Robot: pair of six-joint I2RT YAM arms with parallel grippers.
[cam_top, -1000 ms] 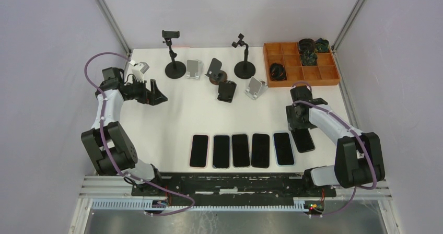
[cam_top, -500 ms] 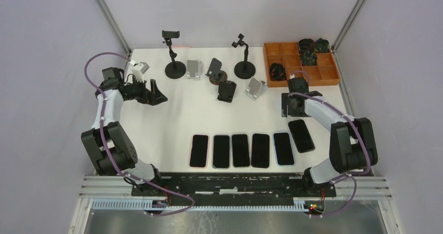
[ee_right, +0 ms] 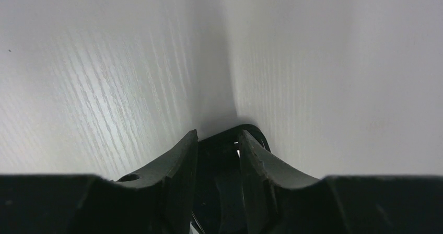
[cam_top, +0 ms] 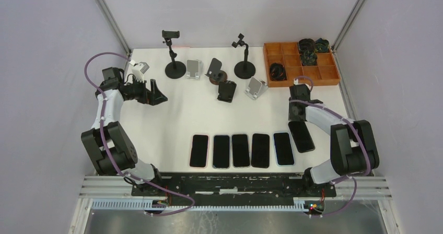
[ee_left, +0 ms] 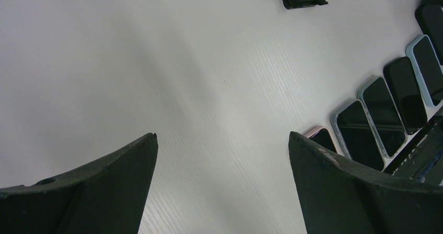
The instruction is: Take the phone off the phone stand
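Your left gripper hangs over the far left part of the table. Its two fingers are wide apart and there is nothing between them.

To the right of it, along the far side, you can see the stands. The two tall ones and the two silver ones look bare. The dark stand in the middle is too small to tell if anything sits on it.

On the near side, five phones lie flat in a neat row. One more phone lies flat just right of the row, a bit crooked. It is well apart from every stand, so I think this phone is already off its stand.

Your right gripper is just beyond the far end of that crooked phone. Its fingers are close together with a thin gap. Something dark shows low between them, and I cannot tell if they are pinching anything.

So most of the job looks done. What may be left is to pull the right arm away and check the dark stand.
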